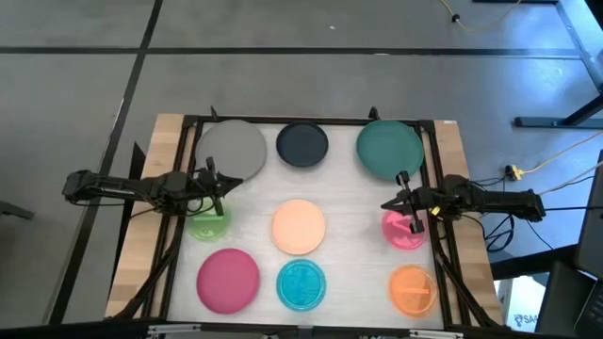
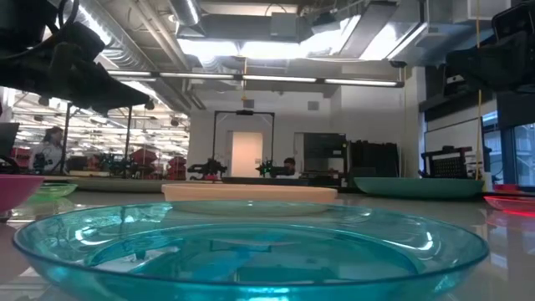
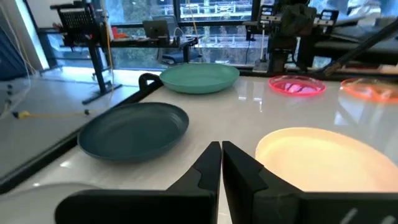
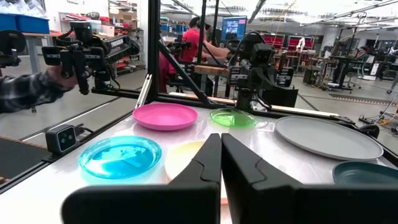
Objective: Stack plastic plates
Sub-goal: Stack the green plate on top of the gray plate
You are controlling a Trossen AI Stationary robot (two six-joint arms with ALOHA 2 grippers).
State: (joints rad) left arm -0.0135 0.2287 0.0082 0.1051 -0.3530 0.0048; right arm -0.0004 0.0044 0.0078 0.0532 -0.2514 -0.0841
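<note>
Nine plates lie apart, flat on the white table, none stacked. Far row: grey (image 1: 231, 146), navy (image 1: 302, 144), teal green (image 1: 389, 149). Middle row: light green (image 1: 209, 224), peach (image 1: 299, 227), pink (image 1: 403, 231). Near row: magenta (image 1: 228, 279), cyan (image 1: 301, 283), orange (image 1: 412, 288). My left gripper (image 1: 219, 184) is shut and hovers between the grey and light green plates, pointing right toward the peach plate (image 3: 323, 155). My right gripper (image 1: 407, 202) is shut and hovers over the pink plate's far edge, pointing left toward the peach plate (image 4: 186, 155).
A black frame (image 1: 283, 121) runs round the table, with wooden strips (image 1: 151, 217) at the left and right sides. A small camera (image 4: 62, 138) sits at the near edge. A person's sleeve and hand (image 4: 37, 84) show beyond the table.
</note>
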